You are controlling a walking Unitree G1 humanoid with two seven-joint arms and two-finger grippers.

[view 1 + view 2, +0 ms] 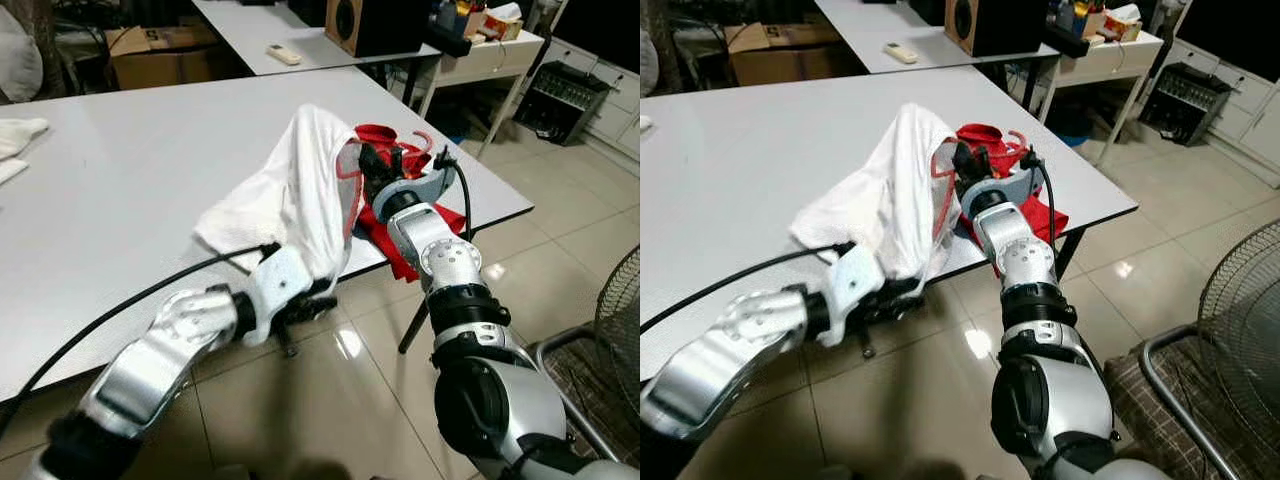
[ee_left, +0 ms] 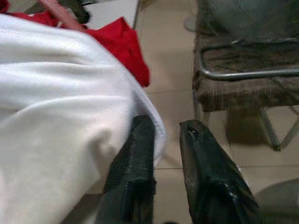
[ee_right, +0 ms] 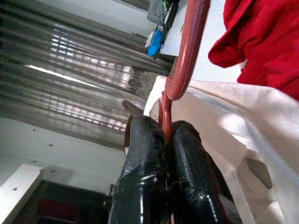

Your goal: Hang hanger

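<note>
Head views, hanger: my right gripper holds the thin red plastic hanger at the near right end of the large white tabletop; most of the hanger is hidden inside the white cloth garment.
Head views, cloth: the white garment is lifted, its near hem at my left gripper, which sits just off the table's near edge; those dark fingers are visible here.
Head views, red cloth: a crumpled red cloth lies under my right wrist and droops over the table edge.
Head views, room: bare tabletop to the left and far side; tiled floor open to the right; a fan grille is cut off at the right edge.
Left wrist view: my two black fingers stand slightly parted, one pressed against the white hem; whether they pinch it I cannot tell.
Right wrist view: my fingers are closed tight on the hanger's thin red bar.
</note>
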